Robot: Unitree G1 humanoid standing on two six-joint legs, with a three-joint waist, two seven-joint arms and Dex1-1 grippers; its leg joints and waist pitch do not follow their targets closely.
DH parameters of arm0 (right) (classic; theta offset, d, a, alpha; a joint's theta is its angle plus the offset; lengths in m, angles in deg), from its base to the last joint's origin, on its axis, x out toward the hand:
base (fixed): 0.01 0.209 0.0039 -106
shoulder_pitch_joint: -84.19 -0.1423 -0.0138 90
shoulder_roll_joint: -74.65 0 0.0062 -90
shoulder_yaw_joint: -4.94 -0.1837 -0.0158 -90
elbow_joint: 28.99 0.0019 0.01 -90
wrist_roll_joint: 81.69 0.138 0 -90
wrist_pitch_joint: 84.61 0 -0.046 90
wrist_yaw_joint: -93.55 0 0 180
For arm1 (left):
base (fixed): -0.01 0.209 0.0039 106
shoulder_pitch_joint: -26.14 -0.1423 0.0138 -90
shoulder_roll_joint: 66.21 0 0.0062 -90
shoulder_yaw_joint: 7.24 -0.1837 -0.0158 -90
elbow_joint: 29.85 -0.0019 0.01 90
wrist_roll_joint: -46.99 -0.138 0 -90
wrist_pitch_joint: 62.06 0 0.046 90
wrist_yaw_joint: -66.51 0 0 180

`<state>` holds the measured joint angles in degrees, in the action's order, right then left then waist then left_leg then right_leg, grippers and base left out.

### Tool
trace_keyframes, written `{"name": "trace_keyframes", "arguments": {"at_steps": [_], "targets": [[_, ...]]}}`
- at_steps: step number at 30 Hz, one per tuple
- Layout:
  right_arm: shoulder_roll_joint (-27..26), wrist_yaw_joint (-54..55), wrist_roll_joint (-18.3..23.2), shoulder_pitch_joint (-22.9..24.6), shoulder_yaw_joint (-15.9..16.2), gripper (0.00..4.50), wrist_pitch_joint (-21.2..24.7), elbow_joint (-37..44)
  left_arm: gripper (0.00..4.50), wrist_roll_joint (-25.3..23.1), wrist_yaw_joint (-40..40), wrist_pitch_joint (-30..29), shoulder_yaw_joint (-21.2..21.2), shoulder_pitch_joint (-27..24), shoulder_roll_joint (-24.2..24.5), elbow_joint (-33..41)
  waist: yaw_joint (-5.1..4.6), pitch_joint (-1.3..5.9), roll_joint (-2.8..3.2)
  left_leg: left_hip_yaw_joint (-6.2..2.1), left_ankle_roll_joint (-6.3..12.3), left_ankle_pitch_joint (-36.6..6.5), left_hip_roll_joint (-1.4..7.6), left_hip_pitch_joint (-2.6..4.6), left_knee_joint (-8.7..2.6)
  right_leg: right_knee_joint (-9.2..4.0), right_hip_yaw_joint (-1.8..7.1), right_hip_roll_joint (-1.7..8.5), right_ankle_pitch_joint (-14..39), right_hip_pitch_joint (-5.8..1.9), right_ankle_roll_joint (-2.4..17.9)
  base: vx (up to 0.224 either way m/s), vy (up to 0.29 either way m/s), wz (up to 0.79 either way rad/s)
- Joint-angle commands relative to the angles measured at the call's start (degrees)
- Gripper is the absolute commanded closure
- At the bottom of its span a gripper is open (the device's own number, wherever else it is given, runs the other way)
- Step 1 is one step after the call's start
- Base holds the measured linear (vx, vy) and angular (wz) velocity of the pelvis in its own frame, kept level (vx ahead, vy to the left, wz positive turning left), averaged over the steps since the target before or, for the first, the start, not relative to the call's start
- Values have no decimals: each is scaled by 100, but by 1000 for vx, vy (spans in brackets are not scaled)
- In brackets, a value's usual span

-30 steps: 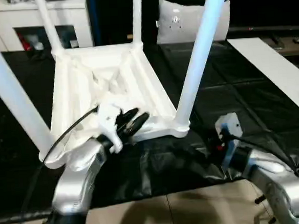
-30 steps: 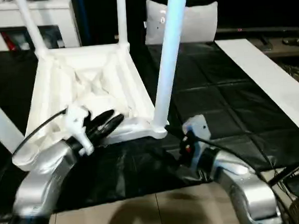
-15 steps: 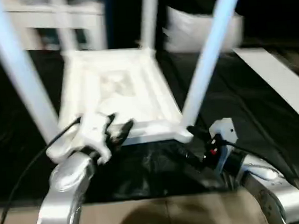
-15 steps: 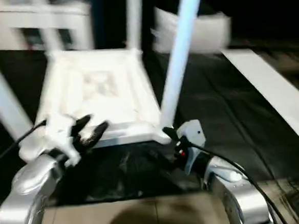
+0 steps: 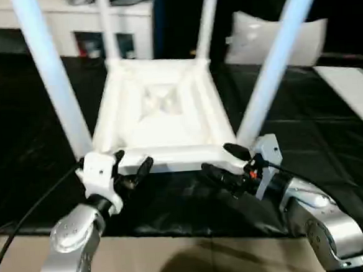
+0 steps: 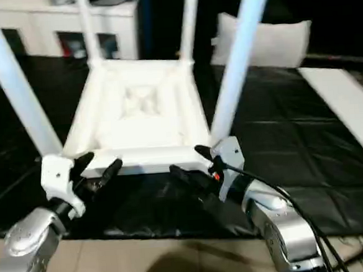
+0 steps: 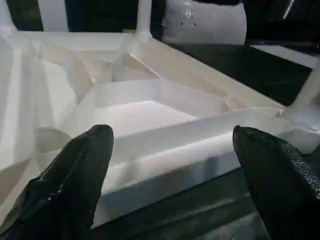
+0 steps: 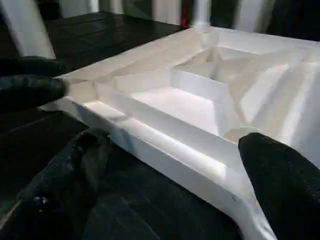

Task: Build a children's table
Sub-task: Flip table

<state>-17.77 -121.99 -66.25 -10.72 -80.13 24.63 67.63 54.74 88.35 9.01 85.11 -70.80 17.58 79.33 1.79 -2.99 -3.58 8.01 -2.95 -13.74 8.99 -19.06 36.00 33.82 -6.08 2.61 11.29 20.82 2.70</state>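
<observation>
The children's table [image 5: 161, 112] lies upside down on the black sheet [image 5: 331, 144] with all 4 legs [image 5: 53, 76] stuck in. The left hand [image 5: 129, 171] and right hand [image 5: 224, 163] are wide, holding nothing, at its near edge. It looks like only flipping it is left.

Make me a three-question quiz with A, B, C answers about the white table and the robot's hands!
1. How does the table lie?
A. On its side
B. Upside down
C. Right way up

2. How many legs stick up from it?
A. Two
B. Three
C. Four

3. The left end effector is:
A. Open
B. Shut on a leg
C. Shut on a cable

Answers: 1 B, its ribbed underside faces up on the black mat. 2 C, one leg rises from each corner. 3 A, its black fingers stand apart with the table's edge between them.
</observation>
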Motion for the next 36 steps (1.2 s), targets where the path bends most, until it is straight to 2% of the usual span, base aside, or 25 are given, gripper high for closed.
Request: {"name": "trace_keyframes", "arguments": {"at_steps": [1, 4, 5, 7, 8, 9, 10, 11, 12, 16, 19, 21, 23, 24, 25, 26, 27, 28, 29, 30, 31, 32, 34, 35, 36], "targets": [[-31, 244, -119, -119, -153, 0, -167, -196, 7, -113, -152, -51, -22, -62, 14, 133, -59, 179, 55, -266, -89, -2122, 467, -70, -623, -668, 343, 725, 3323, -168, -19, 0, 0, 0], [-260, 880, -185, -387, -537, 0, -459, -644, 7, -213, -412, 89, 130, -379, -36, 366, -108, 190, -12, -252, -19, -1866, 496, -98, -646, -601, 334, 741, 2730, -167, 211, 0, 0, 0], [-260, 880, -185, -387, -537, 0, -459, -644, 7, -213, -412, 89, 130, -379, -36, 366, -120, 189, 9, -245, -12, -1860, 501, -86, -642, -594, 334, 743, 2688, -154, 257, 0, 0, 0], [-340, 1124, -184, -543, -749, 0, -684, -940, 7, -266, -482, 208, 236, -664, -38, 516, -95, 183, -61, -190, 2, -1816, 497, -32, -627, -599, 362, 742, 2569, -102, 324, 0, 0, 0], [-355, 1181, -190, -590, -795, 0, -744, -1032, 7, -258, -487, 237, 272, -756, -42, 563, -86, 195, -38, -196, -4, -1743, 505, -39, -626, -559, 369, 751, 2425, -112, 371, 0, 0, 0], [-371, 1230, -210, -651, -831, 0, -856, -1160, 7, -268, -508, 302, 309, -866, -38, 627, -67, 191, -56, -196, 5, -1626, 523, -67, -652, -523, 375, 733, 2186, -124, 398, 0, 0, 0], [-374, 1220, -205, -706, -841, 0, -912, -1268, 7, -253, -521, 362, 348, -949, -47, 680, -46, 208, -106, -178, 13, -1581, 531, -56, -650, -514, 373, 714, 2055, -110, 414, 0, 0, 0], [-369, 1219, -215, -732, -841, 0, -944, -1322, 7, -243, -526, 381, 366, -985, -52, 705, -23, 204, -86, -174, 8, -1549, 527, -45, -648, -498, 383, 719, 1977, -104, 436, 0, 0, 0], [-352, 1238, -253, -836, -841, 0, -1075, -1547, 7, -269, -584, 488, 415, -1090, -60, 748, 22, 229, -127, -163, 27, -1361, 530, -62, -640, -466, 393, 739, 1733, -127, 490, 0, 0, 0], [-352, 1288, -312, -947, -843, 0, -1237, -1813, 7, -307, -659, 698, 458, -1175, -71, 607, 122, 245, -167, -116, 144, -830, 523, -70, -637, -403, 411, 729, 1161, -162, 601, 0, 0, 0], [-423, 1141, -285, -981, -769, 0, -1339, -1882, 7, -262, -582, 1024, 515, -1200, -17, 214, 180, 234, -204, -93, 253, -695, 503, -60, -638, -417, 411, 726, 1257, -164, 542, 0, 0, 0], [-506, 1102, -297, -987, -678, 0, -1440, -1948, 7, -238, -549, 1313, 622, -1105, 28, -176, 182, 240, -194, -92, 247, -732, 508, -39, -650, -429, 408, 722, 1381, -155, 499, 0, 0, 0], [-535, 935, -311, -946, -475, 0, -1456, -1905, 7, -148, -456, 1589, 750, -742, 116, -694, 176, 243, -178, -94, 219, -789, 510, -18, -660, -440, 406, 705, 1423, -147, 466, 0, 0, 0], [-533, 815, -316, -895, -355, 0, -1456, -1849, 7, -141, -413, 1620, 787, -500, 215, -900, 194, 237, -86, -105, 178, -906, 514, 7, -674, -447, 403, 703, 1460, -134, 459, 0, 0, 0], [-545, 789, -326, -876, -309, 0, -1462, -1834, 7, -132, -390, 1632, 810, -431, 255, -968, 187, 250, -104, -101, 120, -936, 527, 18, -672, -441, 406, 704, 1303, -131, 496, 0, 0, 0], [-513, 682, -395, -811, -163, 0, -1468, -1816, 7, -142, -361, 1711, 867, -133, 375, -1293, 194, 245, -29, -126, 63, -954, 544, 5, -694, -402, 406, 711, 1202, -148, 550, 0, 0, 0], [-500, 612, -400, -743, -89, 0, -1429, -1763, 7, -70, -323, 1670, 918, 55, 416, -1487, 202, 242, -23, -107, 36, -1030, 533, 24, -689, -416, 406, 698, 1165, -138, 562, 0, 0, 0], [-487, 582, -390, -722, -78, 0, -1409, -1739, 7, -39, -309, 1640, 924, 115, 418, -1531, 190, 241, -37, -114, 29, -1035, 528, 1, -694, -407, 410, 702, 1142, -159, 578, 0, 0, 0], [-491, 510, -330, -642, -43, 0, -1311, -1627, 7, -25, -348, 1535, 951, 281, 461, -1605, 215, 248, 45, -121, -44, -1094, 540, 15, -697, -390, 414, 722, 1116, -163, 640, 0, 0, 0], [-491, 510, -330, -642, -43, 0, -1311, -1627, 23, -25, -348, 1535, 951, 281, 461, -1605, 207, 257, 6, -113, -64, -1026, 555, 0, -690, -378, 424, 726, 925, -178, 698, 0, 0, 0], [-476, 447, -310, -594, -9, 0, -1272, -1542, 34, -30, -379, 1561, 958, 387, 480, -1656, 204, 256, 22, -123, -74, -1011, 559, -14, -698, -361, 422, 731, 862, -201, 770, 0, 0, 0], [-453, 376, -290, -542, 34, 0, -1247, -1461, 34, 50, -340, 1532, 940, 496, 463, -1626, 192, 259, -44, -103, -56, -995, 554, -11, -689, -378, 424, 726, 883, -200, 759, 0, 0, 0], [-370, 241, -259, -415, 119, 0, -1212, -1326, 46, 168, -203, 1582, 816, 746, 408, -1604, 202, 248, -29, -106, -57, -1037, 556, -10, -695, -390, 425, 741, 1014, -194, 744, 0, 0, 0], [-367, 231, -260, -399, 140, 0, -1213, -1317, 66, 202, -165, 1580, 796, 784, 403, -1597, 232, 252, -72, -94, -29, -1039, 550, 12, -678, -399, 431, 764, 1173, -185, 716, 0, 0, 0], [-363, 223, -263, -381, 165, 0, -1221, -1313, 76, 215, -141, 1583, 766, 831, 405, -1613, 229, 249, -90, -86, -11, -1003, 547, -17, -682, -411, 427, 761, 1273, -189, 708, 0, 0, 0]]}}
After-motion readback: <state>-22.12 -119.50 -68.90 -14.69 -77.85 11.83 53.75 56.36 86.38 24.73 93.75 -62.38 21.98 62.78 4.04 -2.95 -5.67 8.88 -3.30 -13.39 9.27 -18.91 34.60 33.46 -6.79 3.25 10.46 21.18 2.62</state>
